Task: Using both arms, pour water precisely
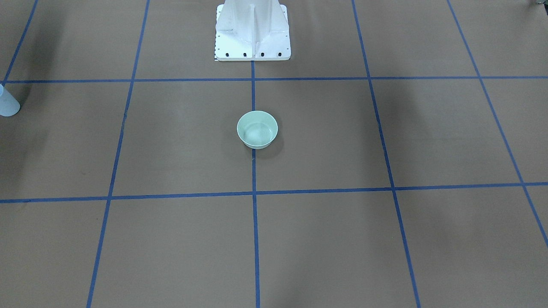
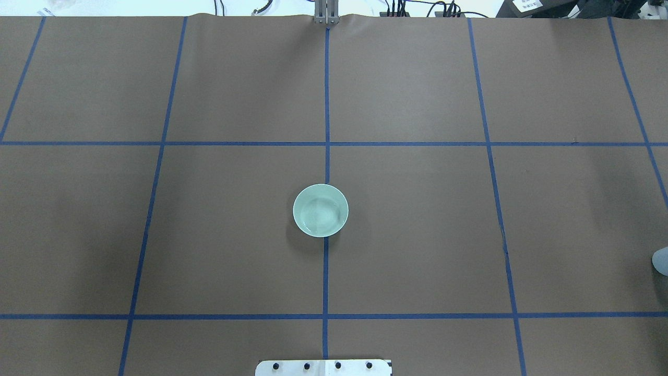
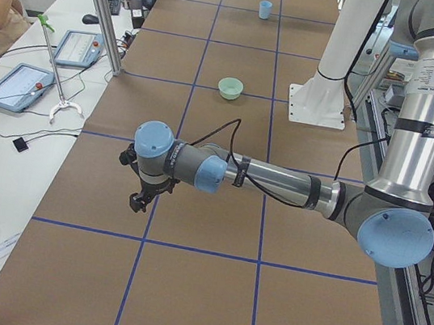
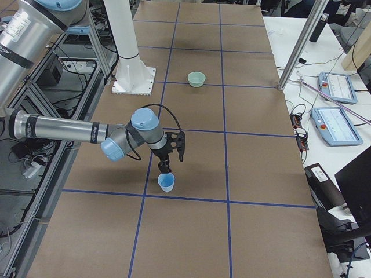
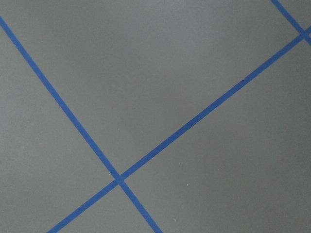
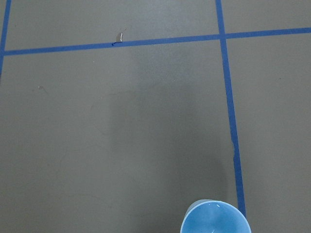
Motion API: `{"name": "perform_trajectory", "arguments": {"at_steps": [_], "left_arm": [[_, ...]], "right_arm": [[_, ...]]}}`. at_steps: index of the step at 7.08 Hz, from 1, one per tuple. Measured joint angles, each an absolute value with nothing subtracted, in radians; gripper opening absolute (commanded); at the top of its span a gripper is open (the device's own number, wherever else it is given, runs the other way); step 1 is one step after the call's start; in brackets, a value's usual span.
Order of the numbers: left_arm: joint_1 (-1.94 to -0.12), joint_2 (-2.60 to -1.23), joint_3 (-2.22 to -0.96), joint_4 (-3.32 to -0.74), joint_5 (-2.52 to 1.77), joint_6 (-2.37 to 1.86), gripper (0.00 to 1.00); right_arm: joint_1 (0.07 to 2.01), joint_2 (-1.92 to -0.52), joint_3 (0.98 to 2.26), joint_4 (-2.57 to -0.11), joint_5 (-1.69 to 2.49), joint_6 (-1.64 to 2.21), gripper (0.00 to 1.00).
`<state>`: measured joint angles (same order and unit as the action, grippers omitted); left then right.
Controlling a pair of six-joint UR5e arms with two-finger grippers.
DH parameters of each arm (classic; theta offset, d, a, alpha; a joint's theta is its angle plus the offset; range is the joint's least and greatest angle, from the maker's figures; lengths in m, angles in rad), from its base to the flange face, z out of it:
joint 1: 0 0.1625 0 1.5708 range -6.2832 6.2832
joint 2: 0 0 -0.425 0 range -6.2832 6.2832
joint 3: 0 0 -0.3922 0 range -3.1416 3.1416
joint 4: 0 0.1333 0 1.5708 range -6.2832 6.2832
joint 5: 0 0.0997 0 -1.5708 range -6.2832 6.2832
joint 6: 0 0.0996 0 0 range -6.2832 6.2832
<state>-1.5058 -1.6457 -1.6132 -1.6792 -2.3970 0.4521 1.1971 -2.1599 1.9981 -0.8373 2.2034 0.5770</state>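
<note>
Blue cup (image 6: 194, 209) at bottom edge, right of centre; glossy water (image 6: 216, 221) inside. Blue tape lines (image 6: 228, 97) cross brown counter (image 6: 121, 136).

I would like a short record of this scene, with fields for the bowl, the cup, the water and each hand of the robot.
bowl: pale green, upright, at the middle of the table, on a blue tape line
cup: blue, upright, near the table's end on the robot's right, far from the bowl
water: faint glint inside the cup
right hand: just above the cup; open
left hand: over bare table, nothing seen in it
</note>
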Motion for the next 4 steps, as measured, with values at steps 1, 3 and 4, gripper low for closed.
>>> {"name": "perform_trajectory", "arguments": {"at_steps": [1, 3, 4], "left_arm": [[-1.506, -1.643, -1.613, -1.681, -2.397, 0.452, 1.00], [-1.506, -1.642, -1.614, -1.682, -2.396, 0.452, 1.00], [-1.506, -1.641, -1.614, -1.683, -2.396, 0.452, 1.00]], "right_arm": [[1.180, -2.160, 1.978, -0.829, 2.202, 0.535, 0.99], [1.172, -2.137, 1.889, -0.756, 2.207, 0.482, 0.90], [1.175, -2.110, 1.824, -0.708, 2.213, 0.476, 0.82]]}}
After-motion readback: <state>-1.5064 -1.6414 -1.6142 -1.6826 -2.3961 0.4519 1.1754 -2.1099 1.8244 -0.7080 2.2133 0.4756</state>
